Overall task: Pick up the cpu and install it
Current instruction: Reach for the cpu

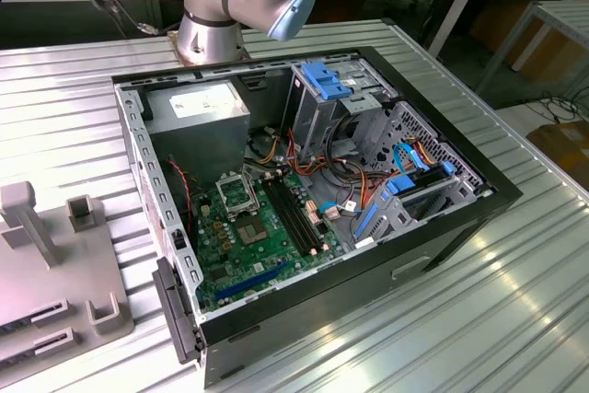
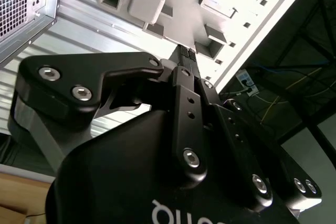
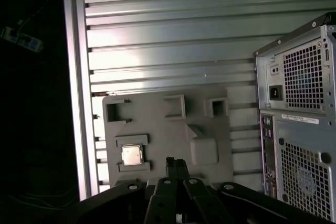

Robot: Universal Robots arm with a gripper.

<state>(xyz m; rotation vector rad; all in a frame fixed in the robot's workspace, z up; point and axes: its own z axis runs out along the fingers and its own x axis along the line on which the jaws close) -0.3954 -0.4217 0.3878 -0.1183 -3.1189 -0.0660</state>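
In the exterior view the open computer case (image 1: 313,200) lies on the ribbed table (image 1: 515,319). Its motherboard (image 1: 253,246) faces up with the socket (image 1: 236,192) on it. A grey fixture plate (image 1: 46,273) sits at the table's edge on the exterior view's left, just beside the case.

In the second wrist view the gripper (image 2: 186,52) points toward that plate, its fingers drawn together on nothing.

In the first wrist view the cpu (image 3: 131,155) lies flat in a shallow nest near the plate's corner by the table's edge. It is on the side of the gripper away from the case, near but apart. It is square and parallel with the plate's edges, so it has no long axis to match. Low nest walls hem it in, the room above looks open, and the plate's raised blocks (image 3: 203,149) stand clear of it
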